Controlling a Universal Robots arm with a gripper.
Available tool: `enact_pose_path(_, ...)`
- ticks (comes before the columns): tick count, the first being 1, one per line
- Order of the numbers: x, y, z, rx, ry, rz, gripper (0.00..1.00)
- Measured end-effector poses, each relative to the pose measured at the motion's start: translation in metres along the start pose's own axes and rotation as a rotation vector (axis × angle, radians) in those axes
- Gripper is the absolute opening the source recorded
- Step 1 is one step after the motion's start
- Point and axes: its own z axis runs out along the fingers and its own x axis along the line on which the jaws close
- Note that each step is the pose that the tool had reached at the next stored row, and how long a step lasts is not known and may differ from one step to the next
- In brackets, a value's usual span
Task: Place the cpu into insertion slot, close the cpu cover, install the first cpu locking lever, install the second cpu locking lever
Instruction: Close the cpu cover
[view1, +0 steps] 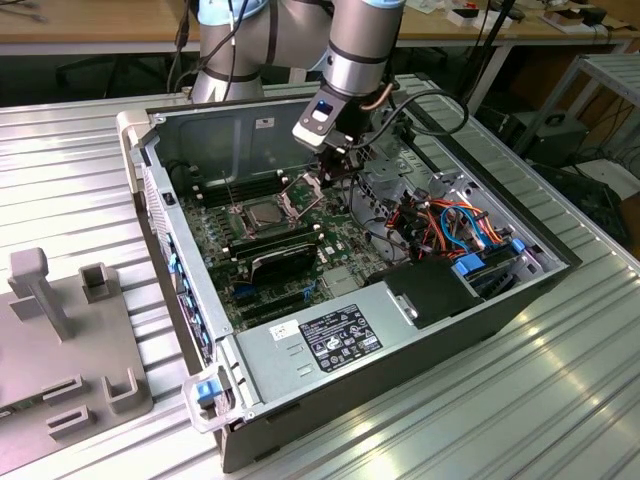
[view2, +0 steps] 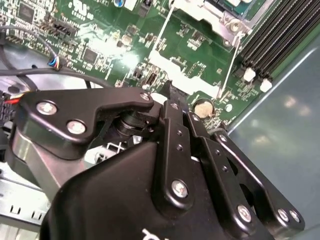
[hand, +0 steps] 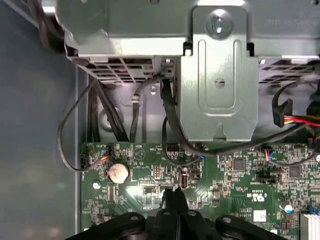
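In the exterior view the cpu (view1: 262, 212) lies flat with its silver top up in the insertion slot (view1: 243, 222) on the green motherboard. The cpu cover (view1: 305, 190) stands tilted up at the slot's far-right side. My gripper (view1: 338, 165) hangs just above and to the right of the raised cover, fingers pointing down. In the first wrist view its black fingers (hand: 171, 197) are pressed together over the board with nothing between them. The second wrist view shows my gripper (view2: 167, 90) a short way from the socket's metal frame (view2: 215, 12), with a thin wire lever (view2: 231, 60) alongside.
The open computer case (view1: 200, 330) lies on a ribbed metal table. A drive cage (hand: 215, 75) with black cables sits close behind the gripper. Coloured cables (view1: 455, 225) and a power supply (view1: 340, 335) fill the case's right side. Memory sticks (view1: 275, 245) lie beside the slot. A grey fixture (view1: 60, 330) stands left.
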Motion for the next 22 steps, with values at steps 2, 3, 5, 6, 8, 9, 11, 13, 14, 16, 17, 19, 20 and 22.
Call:
enact_pose_path(2,0.0,-0.0023,0.0004,0.0001,0.0002,0.0,0.11)
enact_pose_path(3,0.0001,-0.0051,0.0007,0.0001,0.0006,0.0,0.11)
enact_pose_path(5,0.0003,-0.0114,0.0007,0.0,0.0005,0.0,0.11)
enact_pose_path(6,0.0003,-0.0175,0.0007,0.0,0.0006,0.0,0.11)
enact_pose_path(8,0.0004,-0.0253,0.0008,0.0001,0.0005,0.0,0.11)
enact_pose_path(9,0.0004,-0.0259,0.0008,0.0,0.0006,0.0,0.11)
enact_pose_path(11,0.0004,-0.026,0.0008,0.0,0.0006,0.0,0.11)
enact_pose_path(13,0.0004,-0.0261,0.0008,0.0,0.0005,0.0,0.11)
enact_pose_path(14,0.0004,-0.0265,0.0008,0.0001,0.0006,0.0,0.11)
enact_pose_path(16,0.0004,-0.0278,0.001,0.001,0.0004,0.0,0.11)
enact_pose_path(17,0.0004,-0.0283,0.0011,0.0014,0.0005,0.0,0.11)
enact_pose_path(19,0.0004,-0.0289,0.0012,0.0023,0.0004,0.0,0.11)
enact_pose_path(20,0.0004,-0.0294,0.0013,0.0026,0.0005,0.0,0.11)
enact_pose_path(22,0.0004,-0.0303,0.0014,0.0032,0.0005,0.0,0.11)
